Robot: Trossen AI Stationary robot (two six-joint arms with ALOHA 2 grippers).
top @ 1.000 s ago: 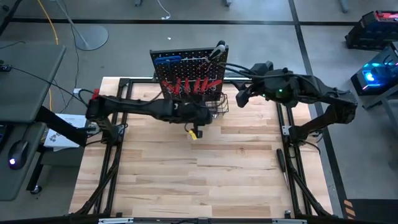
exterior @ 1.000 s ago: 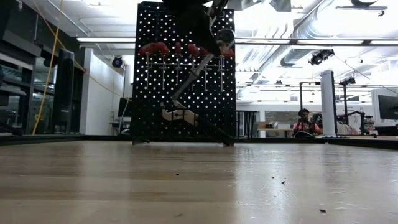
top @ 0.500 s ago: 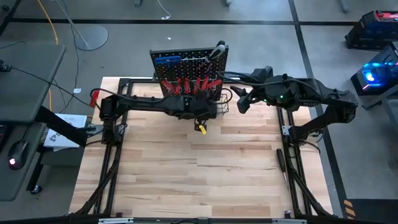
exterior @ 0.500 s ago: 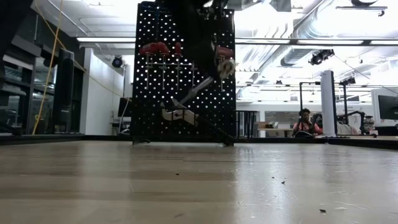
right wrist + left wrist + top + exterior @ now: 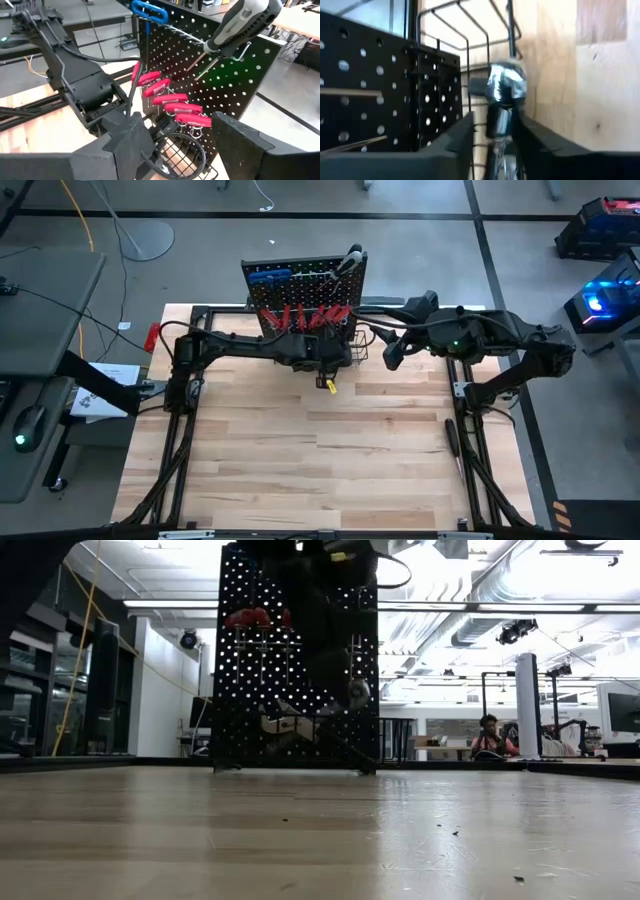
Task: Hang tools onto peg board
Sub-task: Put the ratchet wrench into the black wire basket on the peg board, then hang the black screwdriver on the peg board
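Along the far edge of the wooden bench (image 5: 330, 450) the peg board (image 5: 303, 288) stands upright, a black perforated panel facing the arms, with a black wire basket (image 5: 352, 346) at its base toward its right end. From the left side of the bench the left arm (image 5: 235, 346) reaches across to the foot of the board, and its left gripper (image 5: 496, 137) sits just in front of the basket. Between its two dark fingers (image 5: 451, 145) runs a chrome ratchet (image 5: 504, 100), the shiny head poking out toward the basket wires; the fingers lie close on either side of the shaft, but whether they press on it or have let go I cannot tell. From the right side the right arm (image 5: 500, 335) hangs near the board's right end, and the right gripper (image 5: 175, 137) stands released, fingers partly open, holding nothing, just beside the basket. On the board a row of red-handled screwdrivers (image 5: 170, 102) hangs from hooks at mid height. Above them, near the upper right corner, a black-handled screwdriver (image 5: 242, 22) rests tilted on a hook. A blue T-handle key (image 5: 149, 11) hangs near the upper left corner. In the low view a seated person (image 5: 488, 736) shows far off in the room beyond the bench.
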